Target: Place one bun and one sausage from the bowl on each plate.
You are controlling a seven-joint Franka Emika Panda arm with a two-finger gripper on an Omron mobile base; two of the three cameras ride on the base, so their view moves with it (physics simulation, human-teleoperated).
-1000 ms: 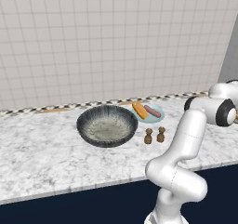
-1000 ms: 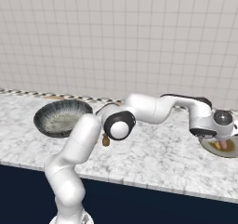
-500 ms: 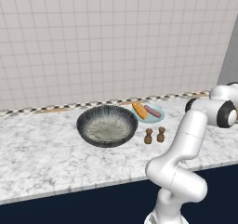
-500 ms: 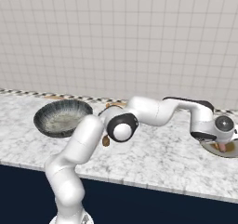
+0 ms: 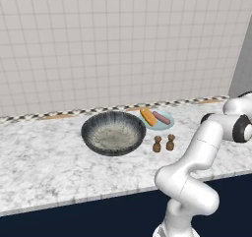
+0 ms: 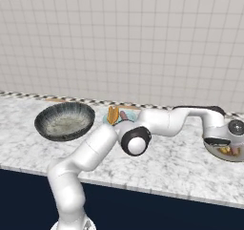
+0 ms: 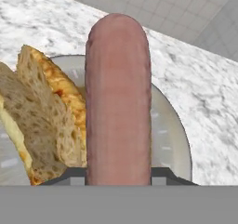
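Left base view: large dark-rimmed bowl (image 5: 113, 132) on the marble counter (image 5: 44, 162), looking empty inside; just right of the bowl and a little behind it, pale blue plate (image 5: 157, 119) already carrying a bun (image 5: 147, 116) and a sausage (image 5: 161, 117); two small brown shakers (image 5: 164, 143) in front of that plate, near the bowl's right rim. Right base view: arm stretched far right of the bowl, pincer (image 6: 220, 145) low over the brownish-rimmed plate (image 6: 238, 158), well apart from the bowl; something yellowish visible on that plate, too small to name here. Hand view: second sausage (image 7: 118, 97) upright in the middle, rising from between the dark finger tips (image 7: 65, 176), so pincer judged closed on it, though contact itself hidden at the bottom edge; behind it the brownish-rimmed plate (image 7: 174, 125) with a second bun (image 7: 46, 111) lying on its left half. Last placement apparently in hand. Risks from here: sausage released while standing on end, toppling and rolling off the shallow rim onto the counter; or descent too close to the bun, nudging it over the far edge.
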